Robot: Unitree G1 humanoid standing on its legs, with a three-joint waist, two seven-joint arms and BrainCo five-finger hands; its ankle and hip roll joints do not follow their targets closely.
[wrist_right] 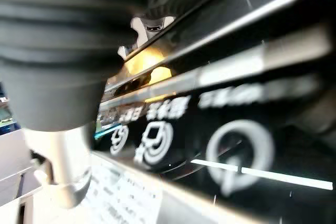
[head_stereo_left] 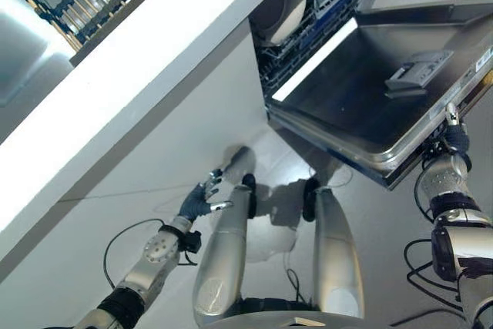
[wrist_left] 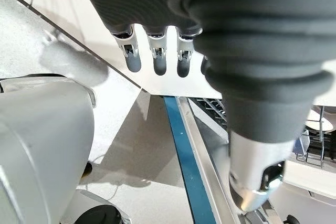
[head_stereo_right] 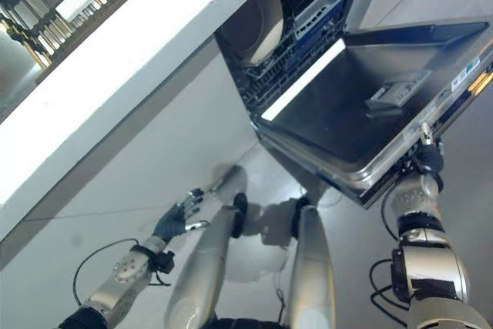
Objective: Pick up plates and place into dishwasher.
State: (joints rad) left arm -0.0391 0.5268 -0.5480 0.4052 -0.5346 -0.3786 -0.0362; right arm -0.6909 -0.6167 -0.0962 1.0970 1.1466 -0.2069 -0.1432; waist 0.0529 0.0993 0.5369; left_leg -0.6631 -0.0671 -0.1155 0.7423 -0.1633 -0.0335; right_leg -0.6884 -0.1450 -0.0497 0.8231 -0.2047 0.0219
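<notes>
Pale round plates (head_stereo_right: 258, 25) already stand in the rack beyond the open steel dishwasher door (head_stereo_left: 362, 98). Your right hand (head_stereo_left: 453, 130) is under that door's edge, fingers unreadable; your left hand (head_stereo_left: 202, 199) hangs slack-fingered. Free both before reaching.

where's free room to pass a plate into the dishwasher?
Free: the lowered dishwasher door, inner face bare up to the detergent compartment. Crowded: lower rack already holds a plate. Right hand sits at the door's outer edge; left hand hangs open, low.
</notes>
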